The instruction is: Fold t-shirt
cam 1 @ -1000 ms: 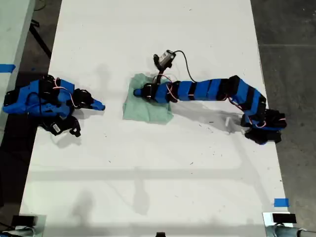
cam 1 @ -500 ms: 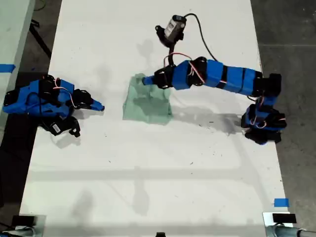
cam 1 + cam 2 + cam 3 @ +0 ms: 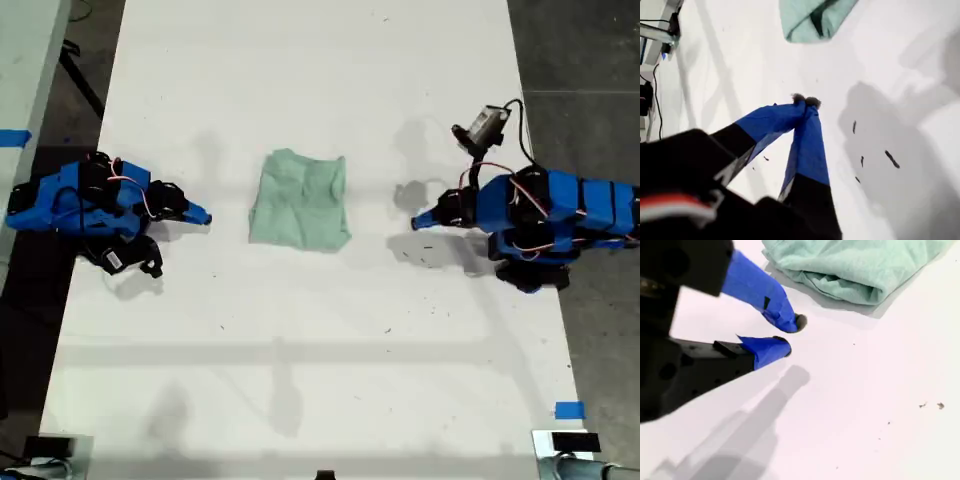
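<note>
T-shirt (image 3: 299, 199) folded btwn both pincers — touching neither, each well apart.

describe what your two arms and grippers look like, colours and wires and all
Both arms are blocky bright blue segments alternating with black joints, with thin red and white wires looped over them. My first gripper and my second gripper have tapered blue fingers with dark tips. A small grey camera on a black cable rides one arm.

one shirt, two arms, two bits of tape

one t-shirt (image 3: 298, 200) lies folded on the one white table (image 3: 320, 330); two blue arms flank it, my first gripper (image 3: 418, 222) and my second gripper (image 3: 205, 216), one on each side of the shirt; two blue tape (image 3: 569, 410) pieces sit off the table's edges.
</note>
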{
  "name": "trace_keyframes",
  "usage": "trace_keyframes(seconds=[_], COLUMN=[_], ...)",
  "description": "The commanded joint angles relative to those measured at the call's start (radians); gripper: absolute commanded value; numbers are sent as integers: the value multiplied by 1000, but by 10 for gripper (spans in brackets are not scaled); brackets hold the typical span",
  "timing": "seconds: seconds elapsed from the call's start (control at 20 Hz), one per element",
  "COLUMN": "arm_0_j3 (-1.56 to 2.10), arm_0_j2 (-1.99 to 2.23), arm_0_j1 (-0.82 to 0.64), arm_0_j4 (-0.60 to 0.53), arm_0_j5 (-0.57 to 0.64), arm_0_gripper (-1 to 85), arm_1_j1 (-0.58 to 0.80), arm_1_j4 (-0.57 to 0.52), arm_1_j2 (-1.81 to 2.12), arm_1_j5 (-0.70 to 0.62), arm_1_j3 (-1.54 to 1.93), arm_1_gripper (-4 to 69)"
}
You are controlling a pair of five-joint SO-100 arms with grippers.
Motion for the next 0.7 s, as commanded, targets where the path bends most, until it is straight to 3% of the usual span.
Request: trace_keyframes(seconds=[0.0,0.05,0.1,0.25,0.35,0.45,0.5,0.65], arm_0_j3=[-8,-8,-8,-8,-8,-8,-8,-8], arm_0_j2=[5,5,5,5,5,5,5,5], arm_0_j1=[14,14,14,14,14,14,14,14], arm_0_j4=[0,0,0,0,0,0,0,0], arm_0_j5=[-8,-8,-8,-8,-8,-6,-6,-6], arm_0_gripper=[59,59,59,59,59,59,59,59], arm_1_j1=[-32,-32,-44,-49,-41,-41,-40,-44], arm_1_j4=[166,258,284,239,238,238,242,244], arm_1_j2=[330,394,353,380,382,382,383,383], arm_1_j5=[149,218,241,414,184,-218,-336,-325], arm_1_j3=[175,233,245,264,265,265,265,264], arm_1_gripper=[-10,-10,-10,52,52,51,47,39])
